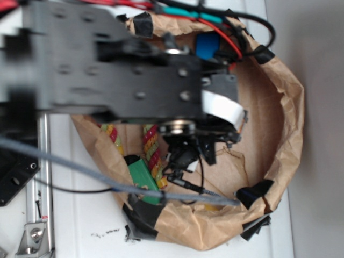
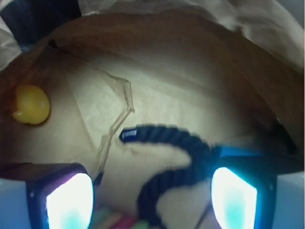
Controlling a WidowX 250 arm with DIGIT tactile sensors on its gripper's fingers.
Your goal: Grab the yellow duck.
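The yellow duck (image 2: 31, 104) is a small round bright-yellow shape at the far left of the wrist view. It lies on the brown paper floor by the bag's wall. My gripper (image 2: 152, 195) is open, its two glowing pads (image 2: 70, 200) at the bottom corners. The duck sits up and to the left of the left pad, outside the gap. Between the pads lie a dark blue rope (image 2: 176, 143) and, at the bottom edge, part of the red-yellow-green rope, untouched. In the exterior view the arm (image 1: 140, 75) hangs over the paper bag (image 1: 279, 134) and covers most of its floor.
A red-yellow-green twisted rope (image 1: 152, 150) and a green block (image 1: 142, 180) lie at the bag's near left side. A blue item (image 1: 207, 45) rests by the far wall. The crumpled paper walls rise all round. A grey cable (image 1: 80, 166) crosses in front.
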